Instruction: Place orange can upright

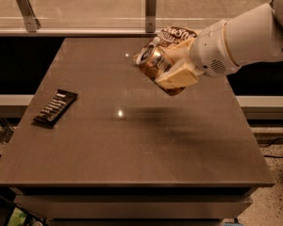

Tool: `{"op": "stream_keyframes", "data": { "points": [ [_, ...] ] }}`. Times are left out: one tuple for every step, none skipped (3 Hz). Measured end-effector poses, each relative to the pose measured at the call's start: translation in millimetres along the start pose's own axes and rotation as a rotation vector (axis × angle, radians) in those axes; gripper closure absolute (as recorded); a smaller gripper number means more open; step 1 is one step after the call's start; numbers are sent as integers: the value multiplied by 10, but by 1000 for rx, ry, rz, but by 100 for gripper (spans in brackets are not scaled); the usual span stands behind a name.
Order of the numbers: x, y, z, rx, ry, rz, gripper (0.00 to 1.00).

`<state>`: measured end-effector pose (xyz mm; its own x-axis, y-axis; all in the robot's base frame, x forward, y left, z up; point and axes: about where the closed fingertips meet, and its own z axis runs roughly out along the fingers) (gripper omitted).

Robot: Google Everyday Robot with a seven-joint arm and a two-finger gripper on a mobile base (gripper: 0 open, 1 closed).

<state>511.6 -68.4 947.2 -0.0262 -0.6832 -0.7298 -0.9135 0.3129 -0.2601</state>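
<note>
- Camera view, the only one: your gripper (169, 66) sits over the far right part of the table (132, 154). It is on the end of the white arm (247, 41), which comes in from the right edge.
- The fingers (175, 77) are pale cream pads, clamped on the orange can (152, 62). One pad lies on the can's near side and the other shows on its far side.
- The orange can is between the fingers and tilted, not upright. Its silver top faces up-left toward the camera, and its bottom end points down-right past the near finger.
- The can looks held off the table. A soft dark shadow (179, 119) lies on the surface below the fingers, apart from the can.
- The chip bag (177, 33), crinkled and brown, is just behind the far finger and partly hidden by the can and gripper. You cannot tell whether it touches the can.
- The snack bar (55, 107), dark with pale print, lies flat and angled on the table. It is well to the left of the fingers and nearer the camera.
- There are two small glints on the tabletop. One (127, 55) is just left of the can's top. The other (119, 113) is down-left of the fingers, near the table's middle.
- Behind the fingers, past the table's far edge, is a glass panel (85, 11) with two metal posts. One post (151, 7) is just left of the gripper's line, and the other (26, 7) is far left.
</note>
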Motion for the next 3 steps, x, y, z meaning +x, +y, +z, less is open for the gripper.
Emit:
{"op": "stream_keyframes", "data": {
  "points": [
    [-97, 75, 129, -1, -38, 37, 100],
    [-167, 176, 299, -7, -96, 55, 100],
    [-208, 264, 439, -2, -182, 64, 100]
  ]
}}
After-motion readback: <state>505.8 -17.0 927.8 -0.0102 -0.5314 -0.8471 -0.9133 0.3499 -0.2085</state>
